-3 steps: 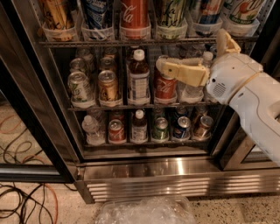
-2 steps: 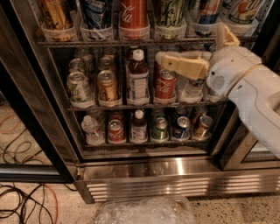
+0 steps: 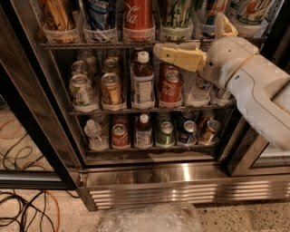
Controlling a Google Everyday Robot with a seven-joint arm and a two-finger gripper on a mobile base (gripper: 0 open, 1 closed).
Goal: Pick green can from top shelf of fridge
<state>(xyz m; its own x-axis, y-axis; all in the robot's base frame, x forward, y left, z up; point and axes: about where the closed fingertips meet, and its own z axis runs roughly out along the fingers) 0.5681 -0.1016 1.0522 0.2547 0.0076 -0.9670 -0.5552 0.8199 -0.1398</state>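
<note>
The green can (image 3: 176, 12) stands in a translucent cup holder on the top shelf (image 3: 90, 45) of the fridge (image 3: 181, 183), just right of a red Coca-Cola can (image 3: 138, 13). Its top is cut off by the frame edge. My gripper (image 3: 189, 34) is open and empty on the end of the white arm, which comes in from the right. One cream finger (image 3: 179, 56) reaches left just below the top shelf, under the green can. The other finger (image 3: 224, 25) points up to the can's right.
More tall cans fill the top row. The middle rack holds short cans and a bottle (image 3: 143, 81), the bottom rack more cans. The dark door frame (image 3: 31, 113) stands at left. Cables (image 3: 27, 204) and a clear plastic bag (image 3: 149, 219) lie on the floor.
My gripper has moved up and slightly left, from in front of the middle rack's cans to just under the top shelf. The cans have not moved.
</note>
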